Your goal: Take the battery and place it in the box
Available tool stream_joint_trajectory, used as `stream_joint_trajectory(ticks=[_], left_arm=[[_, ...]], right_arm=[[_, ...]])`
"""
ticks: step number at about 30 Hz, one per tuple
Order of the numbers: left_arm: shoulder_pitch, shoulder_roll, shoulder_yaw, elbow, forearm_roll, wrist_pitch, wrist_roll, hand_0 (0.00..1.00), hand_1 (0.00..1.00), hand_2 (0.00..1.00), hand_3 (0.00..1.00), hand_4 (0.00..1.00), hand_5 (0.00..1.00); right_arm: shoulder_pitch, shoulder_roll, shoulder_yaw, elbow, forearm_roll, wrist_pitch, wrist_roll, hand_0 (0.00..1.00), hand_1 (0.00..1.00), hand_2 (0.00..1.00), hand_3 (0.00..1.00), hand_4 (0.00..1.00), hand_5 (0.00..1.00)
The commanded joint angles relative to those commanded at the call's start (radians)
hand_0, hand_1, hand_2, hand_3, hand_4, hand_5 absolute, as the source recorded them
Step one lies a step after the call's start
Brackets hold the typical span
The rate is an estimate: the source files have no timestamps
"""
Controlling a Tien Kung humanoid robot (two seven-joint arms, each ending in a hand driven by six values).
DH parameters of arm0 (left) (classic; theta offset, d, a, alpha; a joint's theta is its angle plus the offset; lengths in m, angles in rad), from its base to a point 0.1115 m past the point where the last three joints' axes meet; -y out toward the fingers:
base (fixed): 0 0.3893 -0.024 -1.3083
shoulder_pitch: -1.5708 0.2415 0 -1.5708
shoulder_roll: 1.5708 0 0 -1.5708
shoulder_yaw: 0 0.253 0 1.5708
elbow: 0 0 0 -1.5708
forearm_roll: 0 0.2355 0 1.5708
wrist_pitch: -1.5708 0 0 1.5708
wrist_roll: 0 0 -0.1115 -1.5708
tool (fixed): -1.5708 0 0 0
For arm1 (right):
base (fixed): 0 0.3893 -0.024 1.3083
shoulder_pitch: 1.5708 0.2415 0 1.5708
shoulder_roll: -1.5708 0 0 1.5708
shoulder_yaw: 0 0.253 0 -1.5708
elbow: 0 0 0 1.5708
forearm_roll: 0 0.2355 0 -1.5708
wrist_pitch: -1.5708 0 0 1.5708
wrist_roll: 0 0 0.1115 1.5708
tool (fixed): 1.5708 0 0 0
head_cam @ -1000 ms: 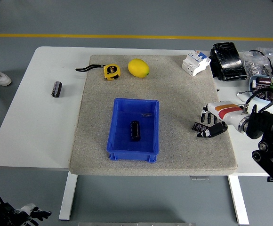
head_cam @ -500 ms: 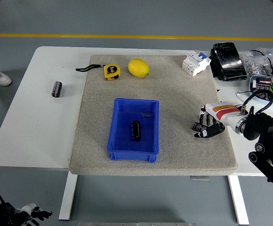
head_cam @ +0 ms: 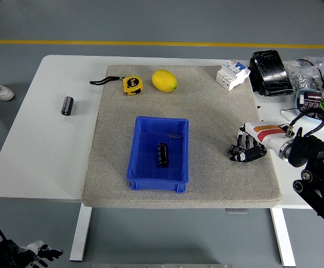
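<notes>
One battery (head_cam: 161,154) already sits in the box (head_cam: 145,180); another (head_cam: 67,105) lies far left on the table (head_cam: 39,156). Right hand (head_cam: 246,151) is curled around a small black object, so it'd overreach going for that one.

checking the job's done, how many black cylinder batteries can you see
2: one black cylindrical battery lies inside the blue plastic box, another on the bare white table at left.

Legible text: none. Markings on the yellow tape measure (head_cam: 132,84) and the white circuit breaker (head_cam: 232,74) are too small to read.
</notes>
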Motion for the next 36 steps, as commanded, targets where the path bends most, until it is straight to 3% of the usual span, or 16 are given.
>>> stream_joint_trajectory(ticks=[5,6,11,12,25,36], left_arm=[[0.001,0.0,0.001,0.0,0.0,0.0,0.0,0.73,0.696,0.733,0.563,0.588,0.535],[0.002,0.0,0.001,0.0,0.0,0.0,0.0,0.731,0.696,0.733,0.563,0.589,0.535],[0.001,0.0,0.001,-0.001,0.001,-0.001,0.0,0.731,0.696,0.733,0.563,0.589,0.535],[0.001,0.0,0.002,-0.001,0.001,-0.001,0.0,0.731,0.696,0.734,0.563,0.588,0.535],[0.002,0.002,0.001,-0.001,0.004,-0.002,0.0,0.731,0.696,0.731,0.563,0.589,0.534],[0.007,0.006,-0.009,-0.002,0.02,-0.008,0.004,0.731,0.696,0.733,0.563,0.589,0.534]], right_arm=[[-0.002,-0.001,-0.009,-0.002,0.021,-0.023,-0.006,0.349,0.332,0.399,0.469,0.827,0.218],[-0.003,-0.001,-0.01,-0.001,0.022,-0.027,-0.007,0.372,0.33,0.393,0.456,0.86,0.108],[-0.001,0.0,-0.011,-0.001,0.017,-0.044,-0.007,0.372,0.33,0.393,0.456,0.86,0.108],[-0.001,-0.001,-0.011,-0.001,0.015,-0.044,-0.007,0.364,0.333,0.392,0.459,0.923,0.02],[0.001,-0.005,-0.005,0.0,0.011,-0.038,-0.01,0.362,0.332,0.392,0.458,0.921,0.002],[0.03,-0.035,-0.031,0.028,0.014,-0.023,-0.011,0.36,0.335,0.392,0.462,0.931,0.002]])
